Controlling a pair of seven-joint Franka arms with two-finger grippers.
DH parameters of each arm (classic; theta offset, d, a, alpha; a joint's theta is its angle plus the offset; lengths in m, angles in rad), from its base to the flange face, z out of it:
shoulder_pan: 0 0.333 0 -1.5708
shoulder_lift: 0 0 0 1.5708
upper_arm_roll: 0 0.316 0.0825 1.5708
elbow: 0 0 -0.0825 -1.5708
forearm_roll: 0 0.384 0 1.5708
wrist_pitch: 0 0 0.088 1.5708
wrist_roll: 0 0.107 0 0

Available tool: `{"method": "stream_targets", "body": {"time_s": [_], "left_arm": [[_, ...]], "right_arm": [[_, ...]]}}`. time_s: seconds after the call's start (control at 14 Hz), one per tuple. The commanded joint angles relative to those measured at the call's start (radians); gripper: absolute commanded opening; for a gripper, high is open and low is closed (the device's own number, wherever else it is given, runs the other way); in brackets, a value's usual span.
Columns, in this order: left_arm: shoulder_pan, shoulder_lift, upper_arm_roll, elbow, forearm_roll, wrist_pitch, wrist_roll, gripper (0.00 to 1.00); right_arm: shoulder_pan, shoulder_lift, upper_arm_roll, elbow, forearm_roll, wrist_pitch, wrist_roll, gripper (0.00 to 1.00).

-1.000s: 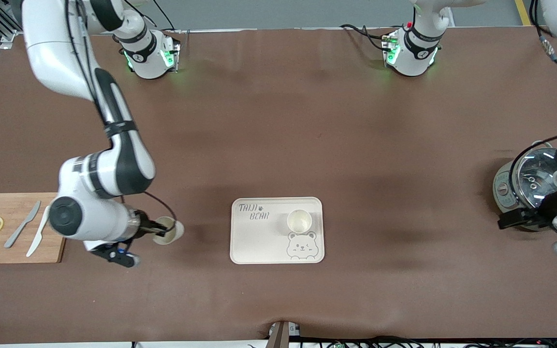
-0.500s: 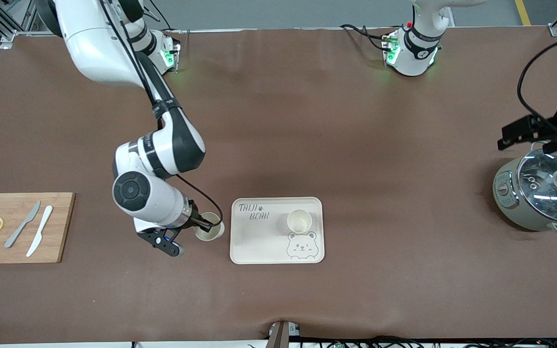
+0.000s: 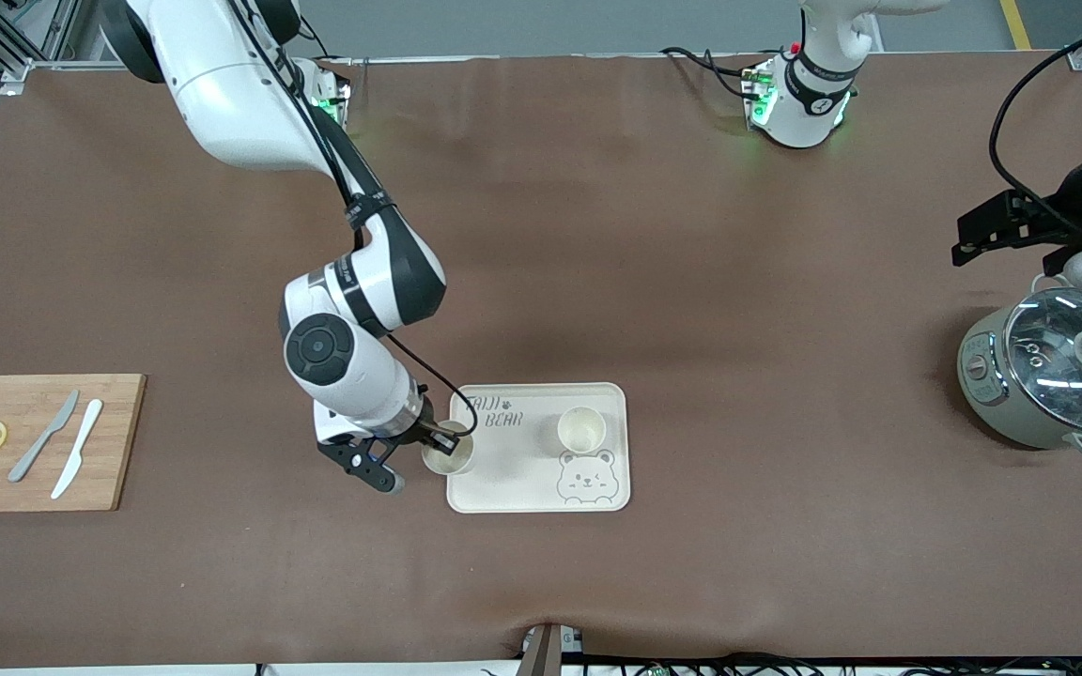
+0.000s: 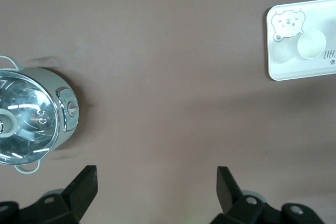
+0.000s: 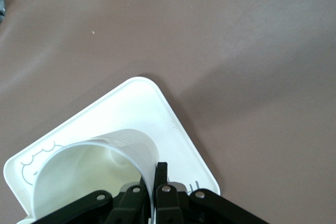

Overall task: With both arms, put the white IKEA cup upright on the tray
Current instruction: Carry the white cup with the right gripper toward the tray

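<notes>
The cream-white tray [image 3: 503,483] with "TAIJI BEAR" lettering and a bear face lies near the table's middle. One white cup [image 3: 581,430] stands upright on it, above the bear face. My right gripper [image 3: 439,439] is shut on the rim of a second white cup [image 3: 447,455] and holds it mouth up over the tray's edge toward the right arm's end. In the right wrist view the cup [image 5: 94,174] sits above the tray's corner [image 5: 173,129], one finger [image 5: 160,174] outside its wall. My left gripper [image 4: 156,182] is open and empty above bare table, by the cooker.
A grey-green cooker with a glass lid [image 3: 1053,376] stands at the left arm's end; it also shows in the left wrist view [image 4: 31,116]. A wooden cutting board [image 3: 34,441] with two knives and lemon slices lies at the right arm's end.
My right arm has carried the cup from beside the cutting board to over the tray's edge. My left arm has risen off the cooker toward the bases.
</notes>
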State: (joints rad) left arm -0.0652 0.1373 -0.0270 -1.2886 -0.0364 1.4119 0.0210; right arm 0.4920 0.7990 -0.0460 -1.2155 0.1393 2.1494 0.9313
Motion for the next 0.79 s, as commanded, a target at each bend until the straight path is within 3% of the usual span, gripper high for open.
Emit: {"method": "stream_targets", "body": {"time_s": [0.0,0.14,0.43,0.71], "left_arm": [[-0.001,-0.105,0.004,-0.135,0.016,0.048,0.014,1.00],[0.002,-0.133,0.004,-0.211,0.013,0.102,0.026,1.00],[0.004,-0.163,0.031,-0.277,0.006,0.137,0.083,1.00],[0.005,-0.124,0.041,-0.244,-0.028,0.156,0.088,1.00]], "right_arm": [[0.019,0.025,-0.011,-0.001,0.003,0.027,0.015,0.00],[0.026,0.045,-0.011,-0.001,0.005,0.046,0.015,0.00],[0.048,0.074,-0.011,-0.001,0.005,0.067,0.017,0.00],[0.060,0.091,-0.009,-0.001,0.006,0.082,0.018,0.00]]}}
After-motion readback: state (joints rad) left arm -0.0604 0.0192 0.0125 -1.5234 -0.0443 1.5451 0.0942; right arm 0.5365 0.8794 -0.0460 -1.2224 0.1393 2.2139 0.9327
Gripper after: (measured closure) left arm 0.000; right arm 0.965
